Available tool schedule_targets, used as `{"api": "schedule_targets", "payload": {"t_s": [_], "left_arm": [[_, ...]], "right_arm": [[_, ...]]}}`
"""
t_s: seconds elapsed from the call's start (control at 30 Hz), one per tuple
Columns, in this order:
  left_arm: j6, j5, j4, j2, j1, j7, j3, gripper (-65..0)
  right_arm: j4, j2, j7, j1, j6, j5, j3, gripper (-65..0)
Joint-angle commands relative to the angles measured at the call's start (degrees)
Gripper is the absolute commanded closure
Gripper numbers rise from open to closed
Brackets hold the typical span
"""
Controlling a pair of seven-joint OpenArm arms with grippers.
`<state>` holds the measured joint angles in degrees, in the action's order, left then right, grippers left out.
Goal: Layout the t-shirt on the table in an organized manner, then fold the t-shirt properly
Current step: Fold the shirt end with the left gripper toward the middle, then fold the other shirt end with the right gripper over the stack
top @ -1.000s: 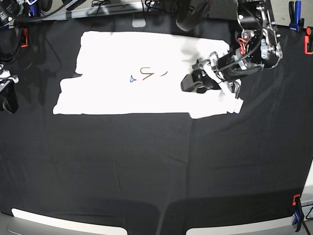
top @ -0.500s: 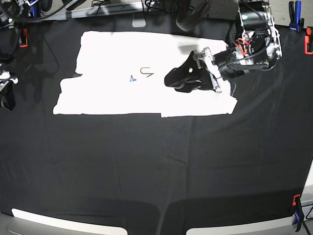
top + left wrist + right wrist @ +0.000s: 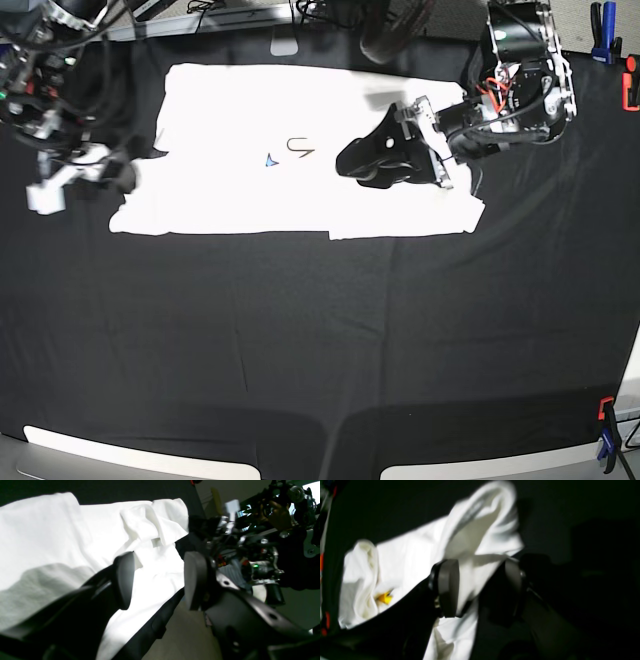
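Cloth fills the far half of the scene: one white t-shirt, plain side up and partly folded, lies on the large table draped in wrinkled black fabric. Two small marks, a blue fleck and a thin brown curl, show through near the shirt's middle. Two robot arms work at its opposite ends. The left gripper, black with rounded pads, hangs over the shirt's right portion in the base view; its wrist camera shows its two pads spread apart with nothing between them, the white cloth below. The right gripper sits at the shirt's other edge, by the sleeve; its wrist view, blurred, shows both pads parted over bunched white fabric with a yellow scrap of print. Two orange clamps and two blue clamps grip the table's right side.
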<state>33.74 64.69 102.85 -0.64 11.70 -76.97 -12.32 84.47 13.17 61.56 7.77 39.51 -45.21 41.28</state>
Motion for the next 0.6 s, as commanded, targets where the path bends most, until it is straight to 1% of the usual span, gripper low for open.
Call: {"api": "schedule_targets", "payload": {"t_s": [0.0, 0.07, 0.2, 0.33, 0.4, 0.43, 0.47, 0.5, 0.57], "left_arm": [[0.63, 1.81, 1.03, -0.13, -0.61, 0.44, 0.09, -29.6], [0.63, 1.81, 1.03, -0.11, -0.61, 0.44, 0.09, -29.6], [0.63, 1.79, 1.03, -0.13, -0.61, 0.46, 0.09, -29.6], [0.63, 1.81, 1.03, -0.13, -0.61, 0.46, 0.09, -29.6], [0.63, 1.81, 1.03, -0.13, -0.61, 0.46, 0.09, -29.6], [0.63, 1.81, 1.03, -0.13, -0.61, 0.46, 0.09, -29.6], [0.63, 1.81, 1.03, -0.13, -0.61, 0.46, 0.09, -29.6], [0.63, 1.81, 1.03, -0.11, -0.61, 0.44, 0.09, -29.6], [0.63, 1.81, 1.03, -0.13, -0.61, 0.44, 0.09, -29.6]], "right_arm": [[-0.5, 0.94, -2.03, -0.46, 0.49, -0.68, -1.29, -29.1], [-2.97, 0.94, -3.82, -0.46, 0.49, 0.35, -4.63, -29.1], [-6.1, 0.63, -3.48, -0.46, 0.49, 0.48, -9.2, -29.0], [-6.16, -1.05, -3.04, -0.72, 0.49, 0.07, -10.56, -29.0], [-6.16, -2.23, -1.95, -1.29, 0.49, 0.07, -10.56, -28.9], [-6.16, -2.8, -1.49, -1.55, 0.49, 0.11, -10.56, -27.0], [-6.16, -3.23, -1.25, -1.77, 0.49, 0.15, -10.56, -22.7], [-6.16, -3.65, -1.27, -2.05, 0.49, 0.28, -10.56, -16.9], [-6.16, -3.82, -1.33, -2.64, 0.49, 0.28, -10.56, -2.2]]}}
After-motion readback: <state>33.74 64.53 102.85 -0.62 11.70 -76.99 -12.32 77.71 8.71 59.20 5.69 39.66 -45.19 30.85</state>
